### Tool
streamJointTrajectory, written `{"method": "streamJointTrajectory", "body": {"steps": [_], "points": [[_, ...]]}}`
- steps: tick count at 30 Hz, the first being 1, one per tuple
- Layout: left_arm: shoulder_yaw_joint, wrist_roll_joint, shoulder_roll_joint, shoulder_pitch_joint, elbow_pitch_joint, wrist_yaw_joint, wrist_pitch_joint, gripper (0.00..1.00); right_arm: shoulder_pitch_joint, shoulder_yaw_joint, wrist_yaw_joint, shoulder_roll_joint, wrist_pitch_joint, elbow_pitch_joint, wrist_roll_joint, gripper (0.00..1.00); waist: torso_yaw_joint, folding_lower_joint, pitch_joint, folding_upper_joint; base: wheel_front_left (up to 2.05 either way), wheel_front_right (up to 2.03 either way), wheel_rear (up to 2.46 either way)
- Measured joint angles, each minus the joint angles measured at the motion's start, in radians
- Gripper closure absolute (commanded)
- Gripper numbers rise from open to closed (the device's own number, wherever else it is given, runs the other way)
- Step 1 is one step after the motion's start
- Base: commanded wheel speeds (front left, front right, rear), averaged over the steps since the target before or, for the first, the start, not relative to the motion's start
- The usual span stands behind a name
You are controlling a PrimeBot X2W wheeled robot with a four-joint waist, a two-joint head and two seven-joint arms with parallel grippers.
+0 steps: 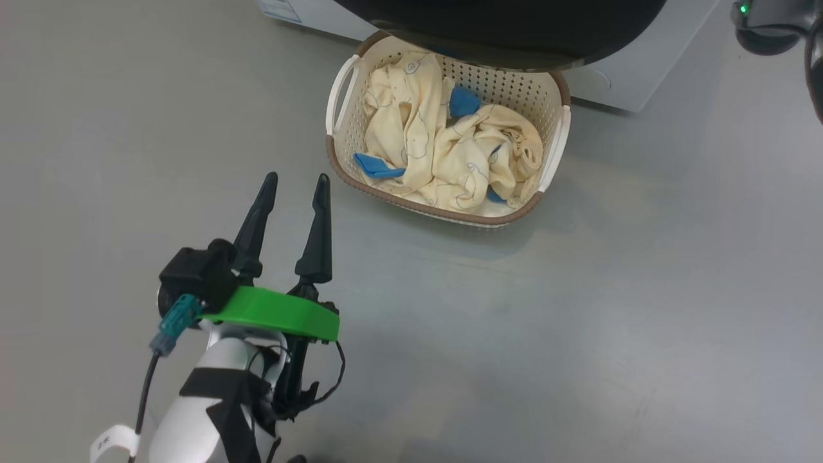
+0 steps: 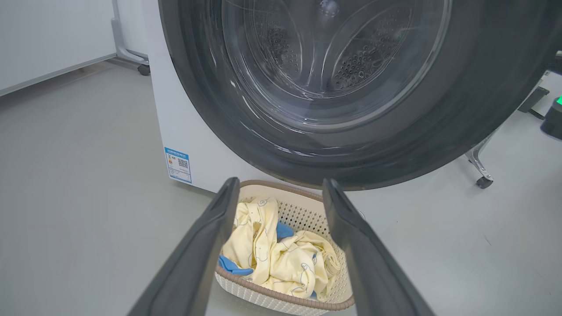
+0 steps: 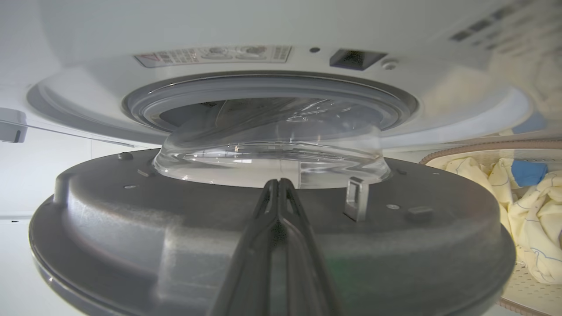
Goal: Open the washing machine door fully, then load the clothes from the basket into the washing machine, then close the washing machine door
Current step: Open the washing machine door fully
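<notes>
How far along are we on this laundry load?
Done: the door is unlatched and partly swung off the washer. In hand: the shut right claw sits at its inner face, seemingly pushing it wider. To do: the clothes all lie in the basket, the open left claw empty short of it; loading and closing remain.

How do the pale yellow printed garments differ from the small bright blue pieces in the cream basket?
The pale yellow garments are large and printed; the bright blue pieces are small and plain. The garments fill most of the cream basket; the pieces peek between folds. Both lie inside.
</notes>
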State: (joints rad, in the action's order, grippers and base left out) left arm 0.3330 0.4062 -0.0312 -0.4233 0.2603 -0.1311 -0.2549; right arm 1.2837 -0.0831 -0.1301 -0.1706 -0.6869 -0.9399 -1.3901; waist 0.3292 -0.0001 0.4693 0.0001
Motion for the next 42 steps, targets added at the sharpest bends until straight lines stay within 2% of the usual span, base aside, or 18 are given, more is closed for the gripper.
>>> {"method": "streamJointTrajectory", "body": {"steps": [14, 26, 42], "points": [[0.000, -0.006, 0.000, 0.017, 0.002, 0.000, 0.000, 0.00, -0.079, -0.028, 0.000, 0.026, -0.035, 0.003, 0.001, 1.00, -0.012, 0.0000, -0.034, 0.0000, 0.00, 0.00, 0.00], [0.001, -0.022, -0.001, 0.044, 0.009, 0.000, 0.000, 0.00, -0.175, -0.084, 0.000, 0.068, -0.093, 0.071, -0.018, 1.00, -0.033, 0.0000, -0.071, -0.0001, 0.00, 0.00, 0.00], [0.002, -0.036, -0.001, 0.080, 0.014, 0.000, 0.000, 0.00, -0.259, -0.184, 0.000, 0.087, -0.151, 0.149, -0.077, 1.00, -0.049, 0.0000, -0.111, 0.0000, 0.00, 0.00, 0.00]]}}
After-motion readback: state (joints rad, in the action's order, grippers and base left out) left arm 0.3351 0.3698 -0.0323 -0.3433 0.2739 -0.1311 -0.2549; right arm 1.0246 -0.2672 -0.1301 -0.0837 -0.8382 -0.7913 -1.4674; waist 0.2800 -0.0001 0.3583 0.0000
